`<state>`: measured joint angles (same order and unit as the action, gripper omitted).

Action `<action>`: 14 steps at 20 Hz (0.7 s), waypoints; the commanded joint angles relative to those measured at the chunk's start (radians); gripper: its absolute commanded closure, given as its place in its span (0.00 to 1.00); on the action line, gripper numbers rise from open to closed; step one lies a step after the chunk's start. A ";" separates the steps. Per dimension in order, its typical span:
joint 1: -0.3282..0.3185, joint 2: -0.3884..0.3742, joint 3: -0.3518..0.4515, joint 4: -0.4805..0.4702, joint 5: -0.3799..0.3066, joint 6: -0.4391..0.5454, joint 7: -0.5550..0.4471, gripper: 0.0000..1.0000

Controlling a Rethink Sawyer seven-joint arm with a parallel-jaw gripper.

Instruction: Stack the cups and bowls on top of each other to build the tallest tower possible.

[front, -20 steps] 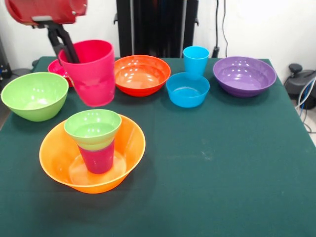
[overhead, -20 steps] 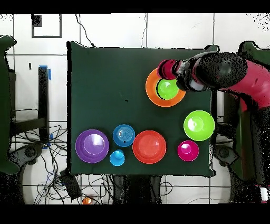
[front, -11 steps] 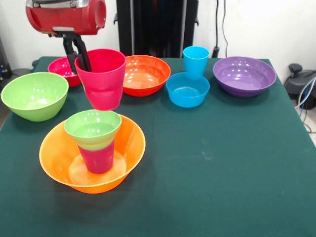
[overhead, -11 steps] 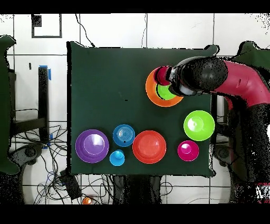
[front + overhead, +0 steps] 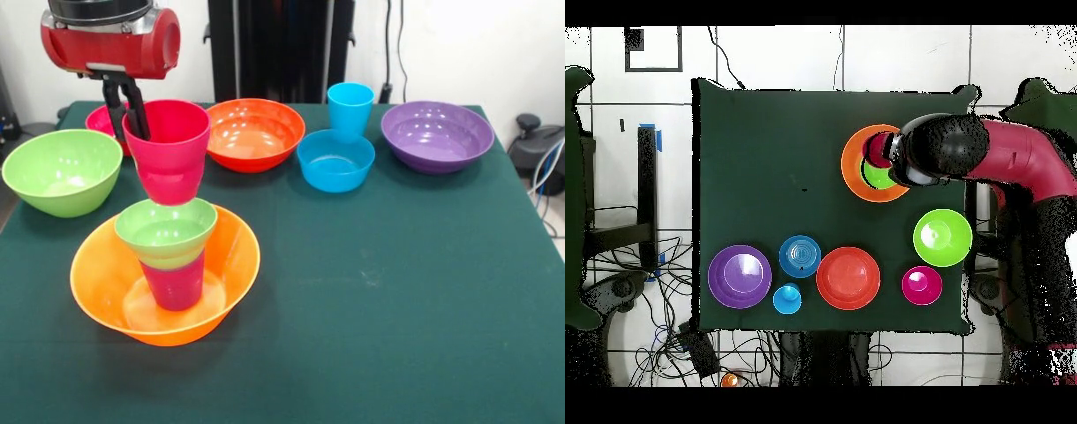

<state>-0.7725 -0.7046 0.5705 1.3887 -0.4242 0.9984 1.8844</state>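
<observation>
Front view: the hand descends from the 12 o'clock edge and is clamped on the rim of the red-pink cup, with one black finger inside the cup wall and one outside. The cup is held upright, mouth up, with its base at the rim of the small lime green bowl; whether the two touch cannot be determined.

The small lime green bowl sits mouth up on an upright purple-magenta cup, which stands at the centre of the large orange bowl. These three items form the tower, located at 8 o'clock on the green bench.

Remaining items in this view:
- Large lime green bowl at 9 o'clock, just beside the tower base.
- Small pink-red bowl at 10 o'clock, partly hidden behind the hand.
- Red-orange bowl at 12 o'clock.
- Small blue bowl at 1 o'clock, with the sky blue cup standing upright just behind it.
- Large purple bowl at 2 o'clock.

Overhead view: the arm enters from 3 o'clock, and its wrist covers the right part of the tower; a crescent of the orange bowl rim and parts of the lime green bowl and red-pink cup remain visible.
</observation>
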 commanded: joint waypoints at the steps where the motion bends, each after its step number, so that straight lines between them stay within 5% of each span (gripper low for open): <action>1: 0.040 0.073 -0.019 0.018 -0.078 -0.009 -0.129 1.00; 14: 0.070 0.133 -0.020 -0.036 -0.076 -0.004 -0.104 1.00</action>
<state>-0.7586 -0.6557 0.5704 1.3805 -0.4294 0.9984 1.8844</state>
